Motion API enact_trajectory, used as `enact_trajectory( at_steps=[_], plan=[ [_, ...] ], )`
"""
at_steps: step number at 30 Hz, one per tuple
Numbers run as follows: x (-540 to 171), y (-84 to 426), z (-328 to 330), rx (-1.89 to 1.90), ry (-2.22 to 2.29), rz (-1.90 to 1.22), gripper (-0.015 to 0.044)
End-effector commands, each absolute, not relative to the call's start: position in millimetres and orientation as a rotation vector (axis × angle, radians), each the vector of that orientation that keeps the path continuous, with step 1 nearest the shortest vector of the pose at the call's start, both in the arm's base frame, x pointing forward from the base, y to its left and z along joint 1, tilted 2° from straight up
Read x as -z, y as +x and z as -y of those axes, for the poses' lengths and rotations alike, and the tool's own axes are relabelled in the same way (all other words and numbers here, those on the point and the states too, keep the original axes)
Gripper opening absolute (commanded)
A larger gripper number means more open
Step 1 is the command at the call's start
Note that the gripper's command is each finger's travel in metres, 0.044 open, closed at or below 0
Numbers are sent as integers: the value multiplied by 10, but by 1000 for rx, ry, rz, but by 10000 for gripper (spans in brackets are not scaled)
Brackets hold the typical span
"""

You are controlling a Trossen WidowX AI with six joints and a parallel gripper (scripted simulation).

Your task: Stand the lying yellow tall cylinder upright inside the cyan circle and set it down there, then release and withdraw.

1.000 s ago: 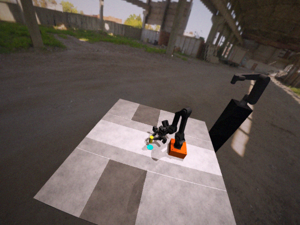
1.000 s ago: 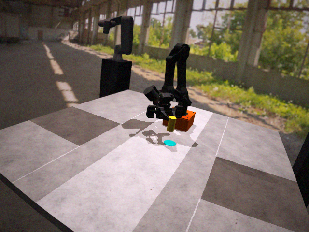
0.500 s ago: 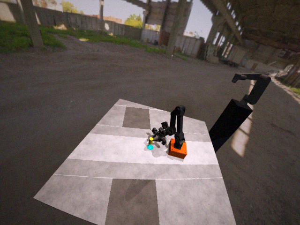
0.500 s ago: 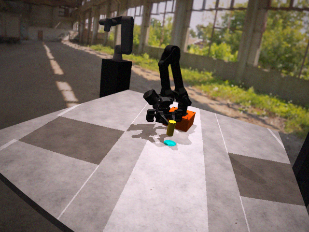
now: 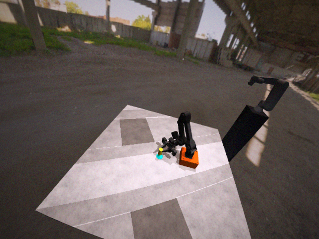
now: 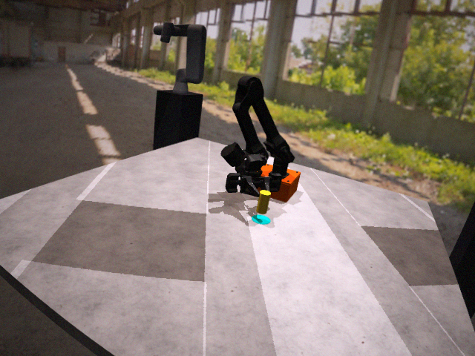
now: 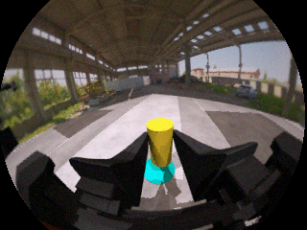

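The yellow tall cylinder (image 5: 160, 152) (image 6: 263, 203) (image 7: 160, 146) stands nearly upright with a slight tilt in the exterior view. My gripper (image 5: 161, 150) (image 6: 263, 193) (image 7: 160, 133) is shut on it, with one finger on each side of its upper part. The cyan circle (image 5: 159, 157) (image 6: 261, 220) (image 7: 159, 176) lies flat on the table below. The cylinder's lower end appears just above the circle, with a small gap in the exterior view. The far part of the circle is hidden behind the cylinder in the wrist view.
The arm's orange base block (image 5: 188, 158) (image 6: 290, 186) is close behind the gripper. A second dark arm (image 5: 275, 95) (image 6: 195, 53) stands on a black pedestal (image 5: 243, 131) (image 6: 177, 119) beyond the table edge. The table (image 5: 102, 177) (image 6: 306, 268) has light and dark patches.
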State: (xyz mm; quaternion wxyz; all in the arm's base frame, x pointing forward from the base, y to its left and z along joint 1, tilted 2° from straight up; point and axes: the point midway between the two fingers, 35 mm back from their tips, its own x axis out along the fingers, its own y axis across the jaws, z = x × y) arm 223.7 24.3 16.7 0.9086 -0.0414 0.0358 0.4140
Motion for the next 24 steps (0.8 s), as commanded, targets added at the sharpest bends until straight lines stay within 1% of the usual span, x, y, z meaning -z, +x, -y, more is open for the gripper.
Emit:
enact_trajectory(
  at_steps=[1,24],
  plan=[
    [-119,2209,-265,-859,-85,-68,105],
    [111,2194,-257,-854,-82,-76,105]
  ],
)
